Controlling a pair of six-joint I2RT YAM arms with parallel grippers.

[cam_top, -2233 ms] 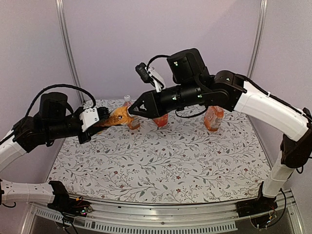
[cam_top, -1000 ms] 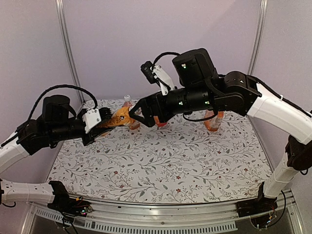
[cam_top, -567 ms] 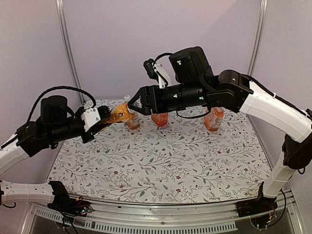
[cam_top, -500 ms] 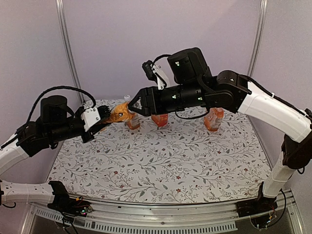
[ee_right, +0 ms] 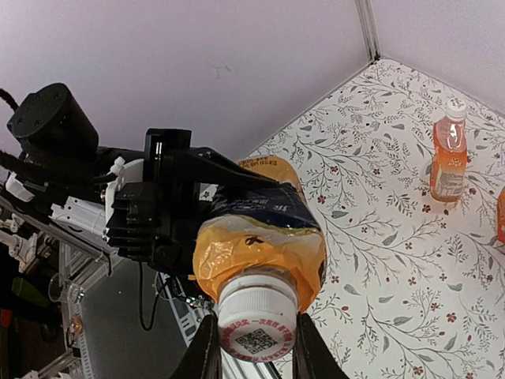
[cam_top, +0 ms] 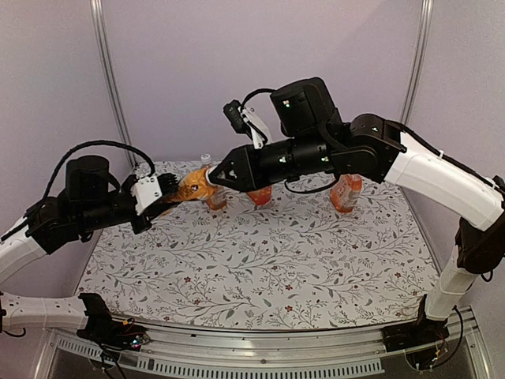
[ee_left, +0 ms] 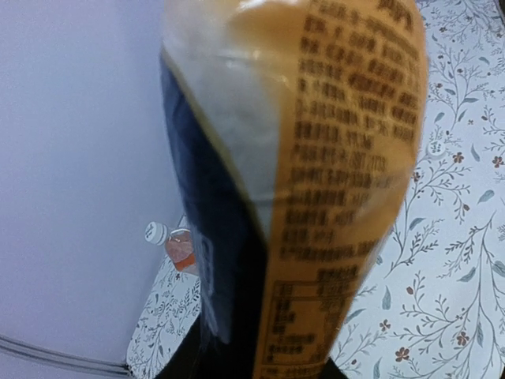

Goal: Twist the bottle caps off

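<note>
**Two arms meeting over the far left of the table.** The table [cam_top: 260,268] carries a floral cloth.

The left gripper [cam_top: 167,193] is clamped around the body of the orange-labelled bottle [cam_top: 193,187]. It holds the bottle clear of the table, lying almost level, with the neck pointing toward the right arm. In the left wrist view the label fills most of the field, with dark print on orange along one side and a dark band along the other.

The right gripper [ee_right: 254,351] is closed on the held cap [ee_right: 257,314], a white screw cap with a small printed code on its top. In the right wrist view we see one finger [ee_right: 207,351] against each side of it. The held cap sits on the bottle's neck; we cannot tell whether it is loosened.

Three more bottles of orange drink stand upright along the far edge of the table:
- The left standing bottle [cam_top: 215,197] is just behind the held one, and we see its white standing cap [cam_top: 206,159] in place.
- The middle standing bottle [cam_top: 259,194] shows only its lower part beneath the right arm.
- The right standing bottle [cam_top: 346,192] stands well apart from the others, its top hidden behind the same arm.
</note>
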